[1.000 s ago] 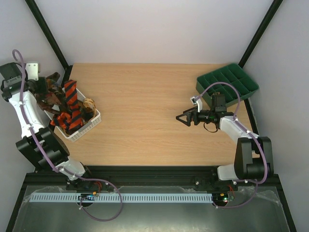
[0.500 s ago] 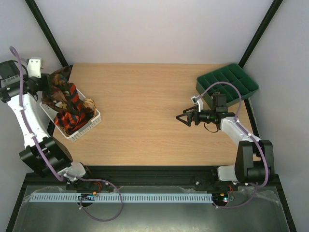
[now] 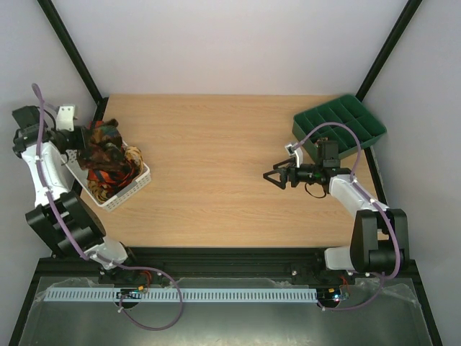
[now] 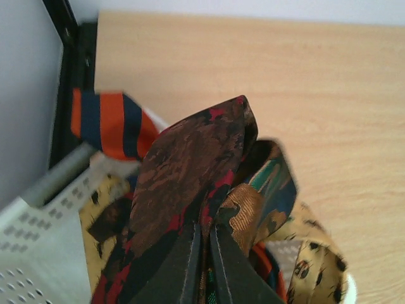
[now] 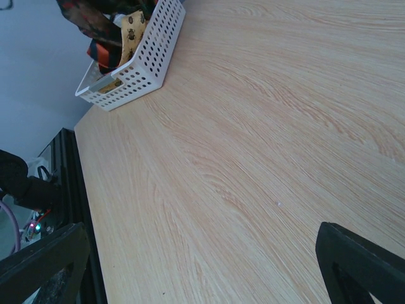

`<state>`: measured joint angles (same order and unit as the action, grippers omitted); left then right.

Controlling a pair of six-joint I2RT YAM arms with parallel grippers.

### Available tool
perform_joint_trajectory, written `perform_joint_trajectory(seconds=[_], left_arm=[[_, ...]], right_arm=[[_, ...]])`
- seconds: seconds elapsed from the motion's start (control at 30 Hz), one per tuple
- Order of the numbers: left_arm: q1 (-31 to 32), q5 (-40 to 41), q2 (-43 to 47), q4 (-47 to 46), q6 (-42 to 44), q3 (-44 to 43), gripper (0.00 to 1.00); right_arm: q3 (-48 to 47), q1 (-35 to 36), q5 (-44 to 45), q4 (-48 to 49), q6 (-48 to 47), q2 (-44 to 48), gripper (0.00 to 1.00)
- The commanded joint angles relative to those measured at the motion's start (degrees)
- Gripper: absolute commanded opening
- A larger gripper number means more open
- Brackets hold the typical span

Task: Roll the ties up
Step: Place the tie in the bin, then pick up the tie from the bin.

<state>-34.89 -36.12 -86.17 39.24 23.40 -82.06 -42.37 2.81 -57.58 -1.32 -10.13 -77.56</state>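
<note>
Jaws of the left gripper (image 4: pixel 204 239) are pressed together on a fold of the dark brown tie (image 4: pixel 183 164), whose reddish specks show plainly in the left wrist view. The cloth rises from between the two dark fingers (image 4: pixel 180 269) at the bottom centre of that frame and peaks near the middle. Just right of it is a fold with teal and gold patches; whether that belongs to the same tie cannot be told. An orange-and-black striped tie (image 4: pixel 107 123) pokes out at the upper left of the frame, behind the brown one. A tan-gold tie (image 4: pixel 313 256) lies at the lower right. Beneath them is the white basket (image 4: pixel 44 253), its perforated wall filling the lower left corner.

From the overhead camera, the basket sits at the left edge of the wooden table (image 3: pixel 216 158), and the bundle of ties is heaped over it, with the left arm reaching in from the upper left.

Jaws of the right gripper (image 3: pixel 272 175) stand wide apart, holding nothing, over bare wood right of centre and pointing left. A green tray (image 3: pixel 306 133) with compartments sits in the upper right corner of the table, just behind that arm.
</note>
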Motion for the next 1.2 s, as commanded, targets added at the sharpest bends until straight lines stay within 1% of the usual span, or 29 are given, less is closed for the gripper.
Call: perform_joint_trajectory(seconds=[0.0, 0.1, 0.17, 0.2, 0.23, 0.27, 0.3, 0.33, 0.37, 0.43, 0.6, 0.7, 0.83, 0.97, 1.0, 1.03, 1.07, 1.1, 1.17], left_arm=[[0.08, 4.83, -3.46, -4.18, 2.94, 6.40, 0.04], [-0.29, 7.03, -6.23, -6.33, 4.24, 9.04, 0.08], [-0.55, 7.70, -7.94, -6.39, 5.34, 9.23, 0.13], [-0.72, 7.20, -8.58, -5.62, 6.63, 8.76, 0.20], [-0.90, 6.33, -9.11, -4.49, 7.95, 8.11, 0.30], [-1.15, 5.71, -9.47, -3.62, 8.65, 7.35, 0.48], [-1.37, 4.87, -9.64, -2.69, 9.42, 6.34, 0.59], [-1.55, 3.89, -9.63, -1.92, 9.91, 5.39, 0.66], [-1.58, 3.40, -9.71, -1.57, 10.21, 4.55, 0.71], [-1.58, 3.32, -10.27, -0.69, 10.51, 2.32, 0.76], [-0.92, 7.24, -14.45, 0.21, 9.84, -4.82, 0.77], [1.79, 11.16, -17.12, 1.96, 11.13, -7.40, 0.77], [6.34, 17.25, -19.55, 1.22, 11.49, -6.69, 0.79], [9.21, 21.57, -22.25, 0.98, 11.59, -5.78, 0.87], [9.37, 21.97, -22.69, 1.07, 11.73, -5.62, 0.87], [9.40, 22.35, -23.03, 0.97, 11.71, -5.57, 0.86], [9.30, 23.03, -23.21, 0.70, 11.40, -5.50, 0.82], [9.01, 23.63, -23.13, 0.22, 10.91, -5.52, 0.73], [7.85, 23.67, -22.33, -1.03, 9.50, -5.98, 0.51]], right_arm=[[1.06, -0.27, -2.46, -1.05, -1.50, -0.09, 0.99], [0.52, -0.34, -3.23, -1.42, -1.56, -1.38, 0.98], [0.09, -0.30, -3.54, -2.08, -1.97, -2.17, 0.99], [-0.13, -0.31, -3.53, -2.37, -2.25, -2.43, 0.99], [-0.16, -0.34, -3.52, -2.52, -2.40, -2.71, 0.99], [-0.17, -0.36, -3.51, -2.52, -2.51, -2.87, 0.99], [-0.14, -0.39, -3.54, -2.46, -2.60, -3.01, 0.99], [-0.17, -0.42, -3.65, -2.48, -2.61, -3.15, 0.99], [-0.23, -0.42, -3.72, -2.46, -2.61, -3.34, 0.99], [-0.34, -0.48, -3.95, -2.57, -2.61, -3.52, 0.99], [-0.52, -0.49, -3.98, -2.63, -2.70, -4.15, 0.98], [-0.67, -0.44, -4.04, -2.79, -2.78, -4.50, 0.99], [-0.85, -0.57, -4.20, -2.87, -2.78, -4.69, 0.99], [-0.96, -0.52, -4.20, -3.14, -2.83, -4.76, 0.99], [-0.95, -0.55, -4.13, -3.16, -2.87, -4.78, 0.99], [-0.96, -0.57, -4.10, -3.16, -2.88, -4.72, 0.99], [-0.96, -0.57, -4.11, -3.18, -2.87, -4.78, 0.98], [-1.00, -0.63, -4.11, -3.14, -2.88, -4.79, 0.98], [-1.09, -0.66, -4.04, -3.20, -2.81, -4.87, 0.99]])
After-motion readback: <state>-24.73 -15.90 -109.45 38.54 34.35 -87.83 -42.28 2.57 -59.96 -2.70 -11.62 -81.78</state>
